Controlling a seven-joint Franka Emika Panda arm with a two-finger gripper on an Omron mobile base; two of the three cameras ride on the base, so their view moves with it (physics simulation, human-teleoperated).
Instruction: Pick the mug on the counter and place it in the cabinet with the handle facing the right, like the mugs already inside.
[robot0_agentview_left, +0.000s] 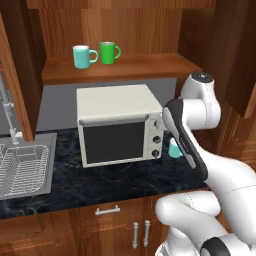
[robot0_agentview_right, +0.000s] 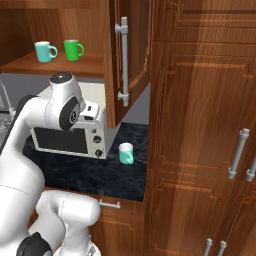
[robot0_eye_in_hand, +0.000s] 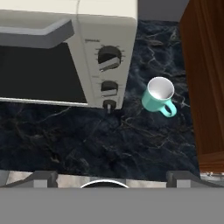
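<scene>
The pale aqua mug (robot0_eye_in_hand: 159, 96) stands upright on the black marbled counter (robot0_eye_in_hand: 87, 140), just right of a toaster oven (robot0_eye_in_hand: 65, 52); its handle points to the lower right of the hand view. The same mug (robot0_agentview_right: 126, 153) shows in the right base view, and in the left base view the mug (robot0_agentview_left: 174, 148) is half hidden behind my forearm. My gripper (robot0_eye_in_hand: 112, 177) hangs above the counter, short of the mug, open with nothing between its widely spread fingertips (robot0_eye_in_hand: 41, 177). Up in the cabinet (robot0_agentview_left: 140, 67), a teal mug (robot0_agentview_left: 84, 56) and a green mug (robot0_agentview_left: 108, 52) stand with handles to the right.
The cabinet's open door (robot0_agentview_right: 122, 60) hangs above the mug. A tall wooden cupboard wall (robot0_agentview_right: 200, 125) closes off the counter on the right. A sink with a wire rack (robot0_agentview_left: 25, 170) lies at the far left.
</scene>
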